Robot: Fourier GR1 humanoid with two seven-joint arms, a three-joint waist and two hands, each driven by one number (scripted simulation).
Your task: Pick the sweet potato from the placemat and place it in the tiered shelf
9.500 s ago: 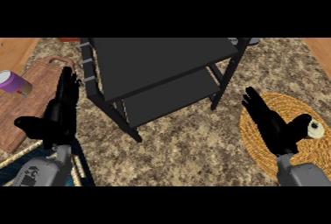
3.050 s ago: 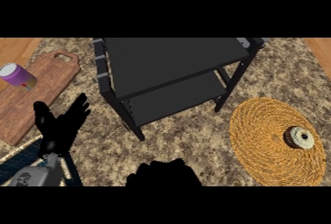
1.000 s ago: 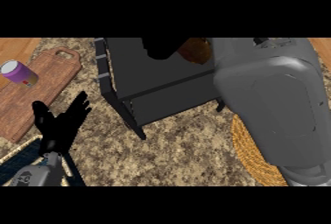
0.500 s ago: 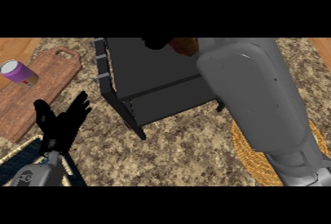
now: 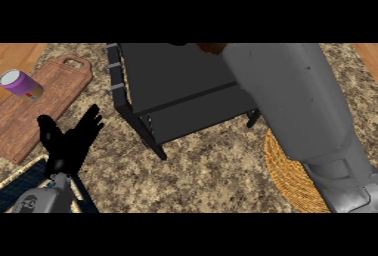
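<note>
Since half a second ago the right forearm (image 5: 295, 115) has been carried a little farther over the tiered shelf (image 5: 177, 75). The sweet potato (image 5: 212, 48) is now seen only as a brown sliver at the far edge of the view, above the shelf's top tier and just beside the end of the forearm. The right hand (image 5: 180, 44) is almost wholly cut off there, so it cannot be told whether the sweet potato is gripped. The placemat (image 5: 284, 170) is left at the near right, half hidden under the forearm. The left hand (image 5: 68, 146) is held open and at rest at the near left, near the cutting board (image 5: 44, 110) on which a purple can (image 5: 21, 84) stands.

The step in hand is judged to be the placing. It is done well if the sweet potato is lowered until it is borne by the tier before it is let go. It should be set well inside the tier's edges, since a rounded root may roll. The forearm is best lifted clear first, so that the shelf's posts are not struck.
</note>
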